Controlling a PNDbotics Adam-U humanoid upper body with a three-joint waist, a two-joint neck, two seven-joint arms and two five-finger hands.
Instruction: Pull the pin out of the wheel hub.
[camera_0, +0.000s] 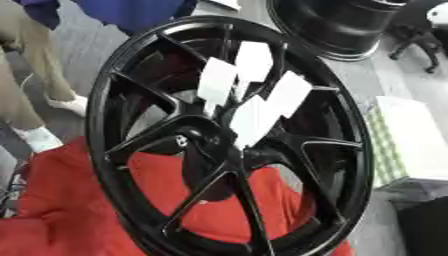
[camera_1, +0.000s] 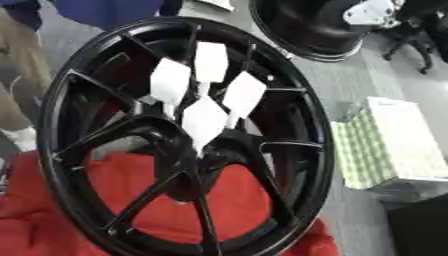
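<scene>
A large black spoked wheel (camera_0: 103, 125) stands tilted on a red cloth (camera_0: 61, 215) and fills most of both views. Its hub centre (camera_0: 203, 145) lies a little below the middle. Several white flat tags (camera_1: 204, 120) stick out from around the hub on thin stems; the lowest one sits right over the centre, and another (camera_1: 171, 80) rises up and to the left. The pin stems themselves show below the tags. My right hand shows at the upper right of both views.
A second black wheel (camera_0: 341, 25) lies on the grey floor at the upper right, with a chair base (camera_0: 420, 47) beside it. A green-and-white checked box (camera_1: 385, 145) sits to the right. A person's legs (camera_0: 35, 65) stand at the left edge.
</scene>
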